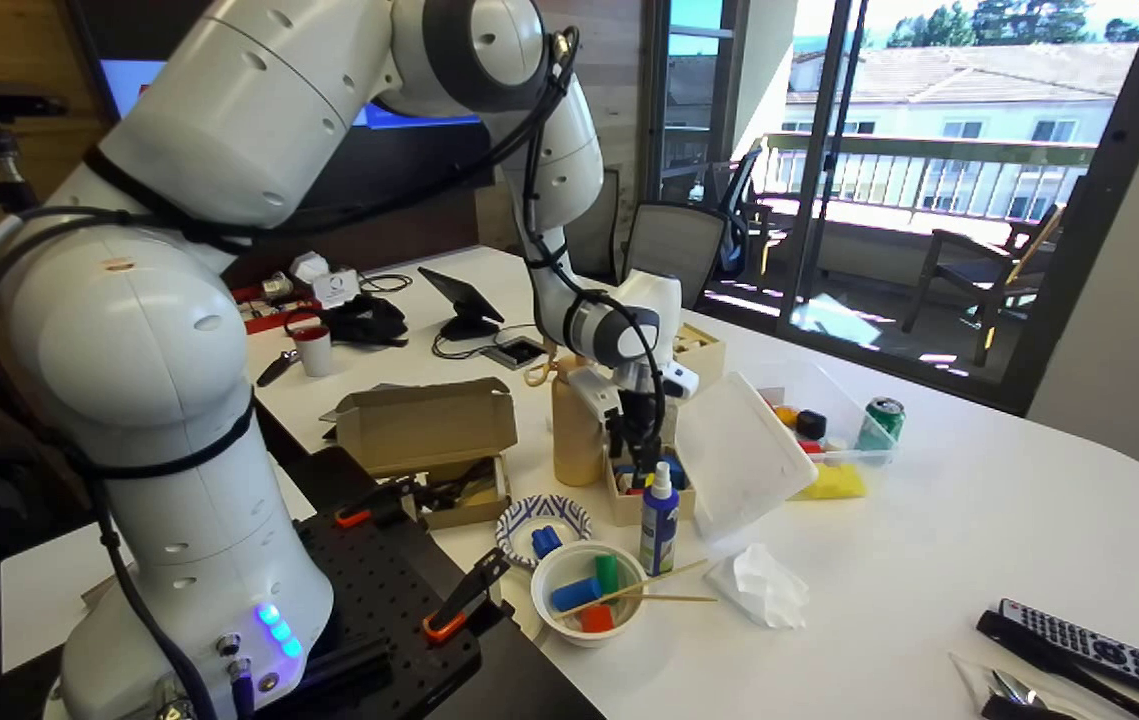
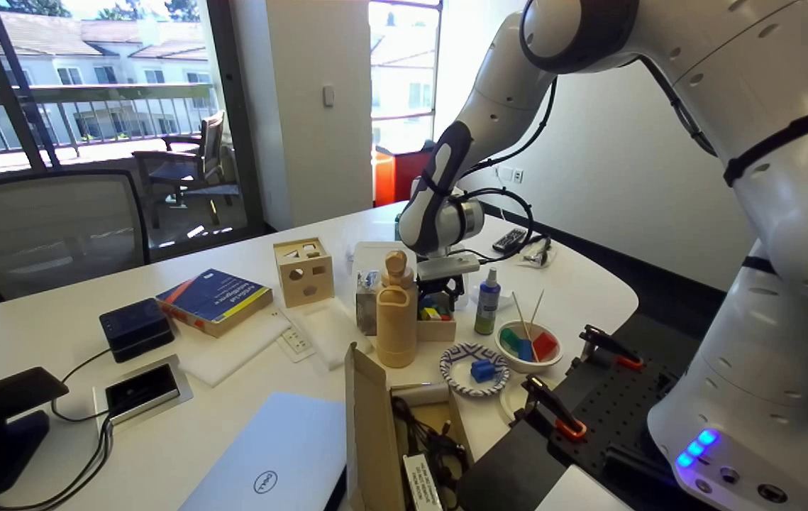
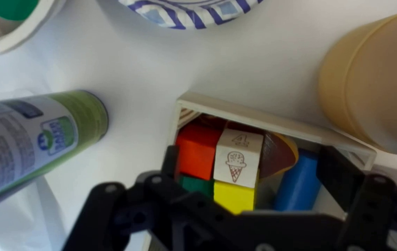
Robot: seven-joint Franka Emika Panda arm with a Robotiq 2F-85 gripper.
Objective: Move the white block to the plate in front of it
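The white block (image 3: 236, 157), printed with a 4 and an ice cream cone, lies in a light wooden box (image 3: 250, 113) in the wrist view. It sits between a red block (image 3: 196, 150) and a brown rounded piece (image 3: 277, 155), above a yellow block (image 3: 234, 197). I cannot make it out in either exterior view. My gripper (image 3: 254, 162) is open and empty, its fingers spread wide over the box on both sides of the block. In both exterior views the gripper (image 1: 641, 450) points down at the box (image 1: 626, 508). The blue-patterned plate (image 2: 449, 360) holds a blue block (image 2: 483, 370).
A tan bottle (image 1: 577, 430) and a spray bottle (image 1: 659, 525) stand close beside the box. A white bowl (image 1: 541, 600) with blocks and sticks is near the plate. An open cardboard box (image 1: 424, 425), a plastic bin (image 1: 874, 452) and a tissue wad (image 1: 764, 588) lie around.
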